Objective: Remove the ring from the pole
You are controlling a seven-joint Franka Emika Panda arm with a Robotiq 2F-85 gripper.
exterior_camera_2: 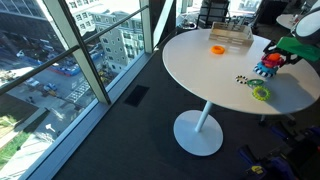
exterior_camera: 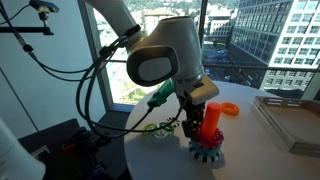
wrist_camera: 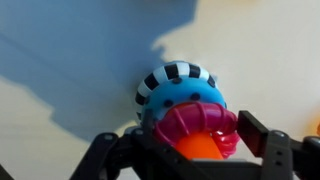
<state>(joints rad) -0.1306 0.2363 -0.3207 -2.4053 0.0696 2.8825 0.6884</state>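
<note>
On white table (exterior_camera_2: 200,70): tool (wrist_camera: 185,140) straddles red ring (wrist_camera: 205,122) around pole (wrist_camera: 197,149).

Arm hardware, appearance only.
Arm (exterior_camera: 178,42): glossy white rounded shells, dark grey round joint cap (exterior_camera: 148,66). Black cables (exterior_camera: 98,95) loop alongside; green piece (exterior_camera: 160,96) at wrist. Gripper (wrist_camera: 195,150): matte black, angular linked fingers (wrist_camera: 262,135).

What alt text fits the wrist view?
Looking down, the gripper straddles a red ring on the orange pole, above a blue base edged with black-and-white stripes, on a white table. Whether it grips the ring is unclear.
</note>
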